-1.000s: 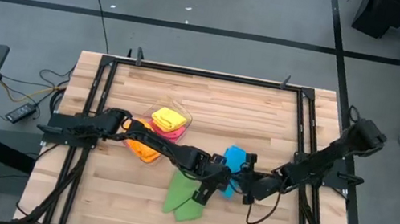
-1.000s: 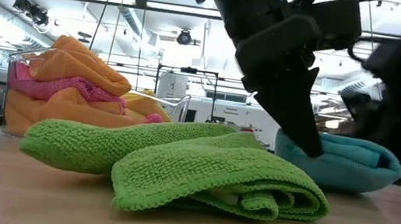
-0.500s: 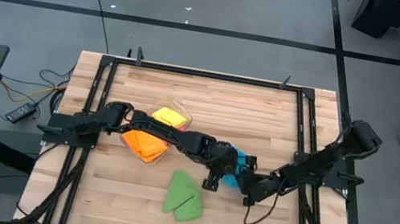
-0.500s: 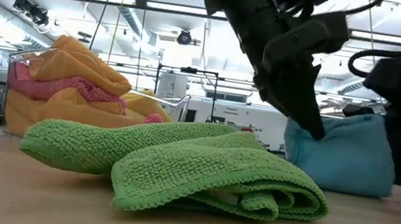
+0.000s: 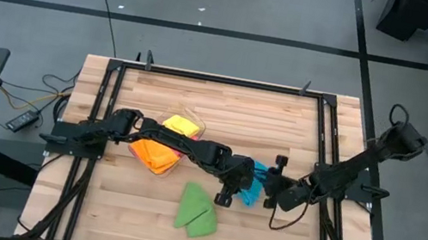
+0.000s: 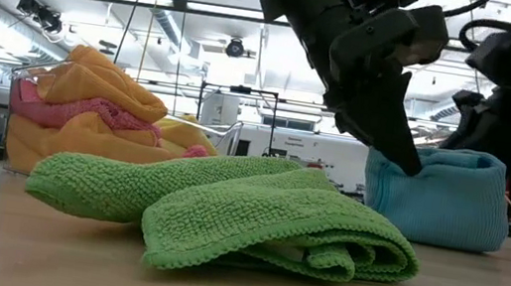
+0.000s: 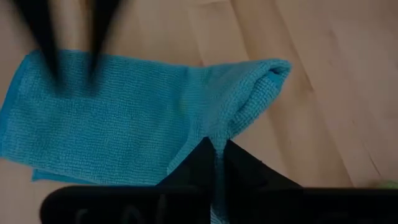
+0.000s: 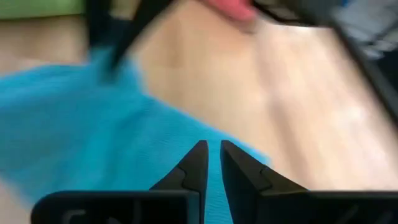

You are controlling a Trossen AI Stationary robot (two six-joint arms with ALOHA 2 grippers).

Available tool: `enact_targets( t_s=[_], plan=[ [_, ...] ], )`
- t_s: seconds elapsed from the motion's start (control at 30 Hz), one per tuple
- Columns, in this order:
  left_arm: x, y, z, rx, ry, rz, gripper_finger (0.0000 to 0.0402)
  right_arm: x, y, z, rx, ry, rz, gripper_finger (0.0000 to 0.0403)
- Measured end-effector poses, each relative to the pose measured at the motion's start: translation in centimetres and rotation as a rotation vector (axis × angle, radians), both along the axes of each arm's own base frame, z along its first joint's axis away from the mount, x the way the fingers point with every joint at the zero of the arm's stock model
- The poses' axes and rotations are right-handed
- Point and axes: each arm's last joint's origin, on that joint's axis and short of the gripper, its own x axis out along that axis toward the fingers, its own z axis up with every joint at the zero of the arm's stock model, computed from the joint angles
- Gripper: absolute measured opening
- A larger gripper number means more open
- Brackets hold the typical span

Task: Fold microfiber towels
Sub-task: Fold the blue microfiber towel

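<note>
Blue microfiber, soft and finely looped, is what I have before me: the blue towel (image 5: 251, 189) is held up by its edge over the bench (image 5: 224, 113), a little right of the middle, and from the low view it stands as a thick pad with straight sides and a rounded top edge (image 6: 436, 197). In my left wrist view its surface shows a small regular weave, and one folded corner is rolled over on itself (image 7: 261, 78).

My left claw (image 5: 228, 194) holds up the near edge of this towel. Its two dark fingers are almost together, with only a thin slit between them, and a narrow fold of the blue cloth runs down into that slit (image 7: 214, 163). My right claw (image 5: 273, 191) is on the other side of the same towel, fingers close with a small gap (image 8: 211, 165); blue cloth is just under the tips, but I cannot tell if it holds any.

Near the front of the bench lies the green towel (image 5: 196, 210), folded in a pointed, uneven shape; its pile is coarse and nubby, and the layers curl at one end (image 6: 254, 221). On the left stands a clear plastic tub (image 5: 165, 140) with orange towels (image 6: 104, 82), a pink towel (image 6: 74, 113) and a yellow towel (image 5: 181, 126) heaped inside, crumpled and not flat. The bench is of pale wooden planks with a black metal frame (image 5: 111, 85).
</note>
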Motion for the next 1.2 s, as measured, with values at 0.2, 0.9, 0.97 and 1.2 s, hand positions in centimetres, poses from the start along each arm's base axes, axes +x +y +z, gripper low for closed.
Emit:
enact_targets(
  t_s=[0.2,0.9,0.97,1.2],
  plan=[
    [0.0,-0.3,0.0,0.001,0.000,-0.007,0.0022,0.0,-2.7,-0.2,-0.043,0.050,-0.182,0.0053],
    [0.5,1.6,0.2,0.004,-0.038,0.026,0.0031,-0.5,-6.0,-3.2,0.227,0.209,-0.308,0.0048],
    [0.5,2.0,0.2,0.004,-0.043,0.035,0.0039,-0.5,-5.8,-3.2,0.229,0.210,-0.294,0.0048],
    [0.8,3.7,0.3,0.004,-0.057,0.070,0.0034,-0.5,-5.5,-3.2,0.234,0.216,-0.269,0.0048]
  ],
)
